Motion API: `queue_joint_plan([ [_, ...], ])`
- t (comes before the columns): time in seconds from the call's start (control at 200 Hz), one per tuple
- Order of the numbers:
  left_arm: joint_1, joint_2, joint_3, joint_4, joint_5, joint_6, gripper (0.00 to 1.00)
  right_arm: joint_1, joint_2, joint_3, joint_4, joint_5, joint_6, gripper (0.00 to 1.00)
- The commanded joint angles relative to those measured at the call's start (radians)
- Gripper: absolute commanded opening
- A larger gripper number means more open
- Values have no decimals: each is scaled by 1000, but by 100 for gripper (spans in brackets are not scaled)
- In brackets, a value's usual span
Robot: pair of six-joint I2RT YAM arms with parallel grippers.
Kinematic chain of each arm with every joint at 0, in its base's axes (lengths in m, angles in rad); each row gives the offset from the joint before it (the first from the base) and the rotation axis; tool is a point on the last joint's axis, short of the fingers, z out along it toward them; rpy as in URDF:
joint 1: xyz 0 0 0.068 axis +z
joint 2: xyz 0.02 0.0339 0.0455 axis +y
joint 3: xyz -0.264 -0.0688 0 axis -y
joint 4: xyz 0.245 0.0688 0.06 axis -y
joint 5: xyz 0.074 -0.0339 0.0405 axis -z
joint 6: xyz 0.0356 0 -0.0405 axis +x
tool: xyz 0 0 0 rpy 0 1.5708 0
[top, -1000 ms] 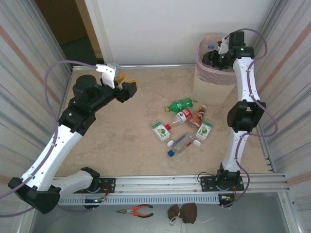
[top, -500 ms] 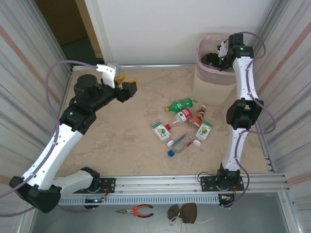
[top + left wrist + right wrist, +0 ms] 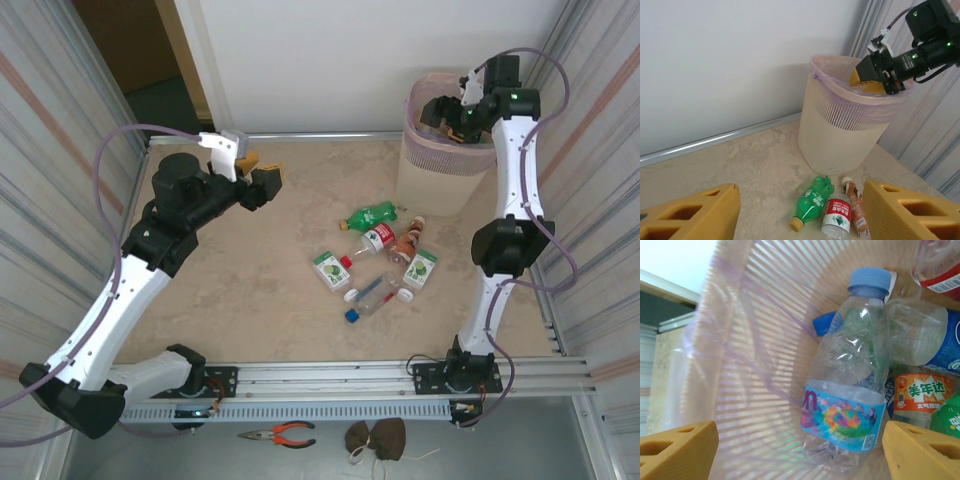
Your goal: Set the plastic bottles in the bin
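Note:
The bin (image 3: 437,172), pale pink with slatted sides and a clear liner, stands at the back right. My right gripper (image 3: 455,112) hangs open over its mouth. Under that gripper (image 3: 800,452), inside the bin (image 3: 747,365), a clear bottle with a blue cap and a rainbow label (image 3: 850,385) lies loose among other bottles (image 3: 921,342). Several plastic bottles lie mid-table: a green one (image 3: 368,216), a red-labelled one (image 3: 376,239), a brownish one (image 3: 408,241) and a clear one (image 3: 372,296). My left gripper (image 3: 262,172) stands open and empty at the back left, well away from them.
Two small green-labelled cartons (image 3: 331,271) (image 3: 420,268) lie beside the pile. In the left wrist view the green bottle (image 3: 815,200) lies just in front of the bin (image 3: 845,125). Orange-handled pliers (image 3: 283,433) sit beyond the near rail. Corrugated walls close both sides.
My right gripper opened over the bin and the blue-capped bottle dropped inside. That gripper then lifted a little up and to the right. The left arm stayed still.

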Motion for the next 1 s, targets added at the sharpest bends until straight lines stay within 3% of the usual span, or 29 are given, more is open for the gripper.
queue_joint_plan([
  [0.0, 8, 22, 4, -36, 31, -18, 65, -9, -76, 30, -32, 36, 13, 84],
  [0.225, 9, 84, 7, -59, 88, -61, 62, -13, -161, 15, -56, 83, 9, 83],
  [0.361, 8, 120, -3, -64, 132, -88, 59, -10, -254, -83, -24, 115, 18, 80],
  [0.691, 4, 182, -52, -51, 180, -108, 58, 72, -606, -548, 132, 331, 115, 83],
  [0.997, 4, 200, -73, -45, 183, -104, 58, 258, -890, -1058, 252, 632, 319, 84],
])
